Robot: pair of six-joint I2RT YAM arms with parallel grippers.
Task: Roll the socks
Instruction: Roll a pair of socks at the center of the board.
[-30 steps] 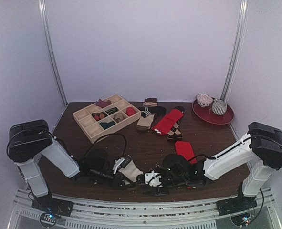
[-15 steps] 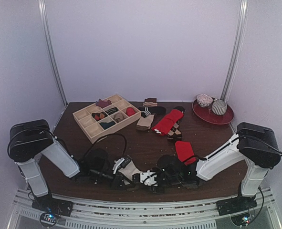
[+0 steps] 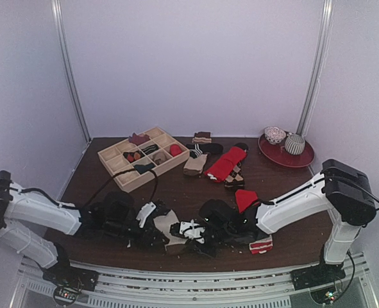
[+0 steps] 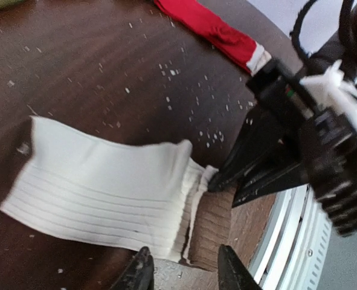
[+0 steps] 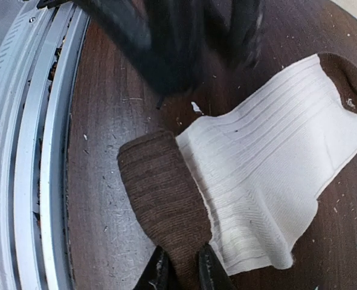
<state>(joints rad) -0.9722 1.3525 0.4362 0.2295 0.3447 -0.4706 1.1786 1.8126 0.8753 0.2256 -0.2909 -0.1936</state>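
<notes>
Lying flat near the front edge of the worktop (image 3: 176, 189), the cream sock (image 5: 269, 169) stretches between the two arms. Its ribbed body is spread out and its brown band (image 5: 160, 193) is turned toward the rail at the near edge. The right gripper (image 5: 182, 273) is nearly closed on that band: in its wrist view the brown fabric runs down between the two fingertips, which stand close on either side of it. In the left wrist view the same black fingers meet the sock just where the cream ribbing bunches against the band. The left gripper (image 4: 184, 273) is partly open and has hold of nothing. Its fingertips stand apart at the bottom of its view, with the band's edge just ahead of the gap.

The red sock (image 4: 208, 27) lies on the worktop beyond the cream one and apart from it, its white-striped end toward the right arm. In the top view its red part shows behind the right arm's wrist, and the striped end shows just in front of the arm, near the front edge. Pale crumbs (image 4: 184, 69) are scattered over the dark wood between the two socks.

At the back left sits a wooden tray (image 3: 111, 168) with compartments holding small rolled things. A heap of other socks (image 3: 226, 163) lies at the back middle. A red plate (image 3: 303, 160) with two bowls sits at the back right.
</notes>
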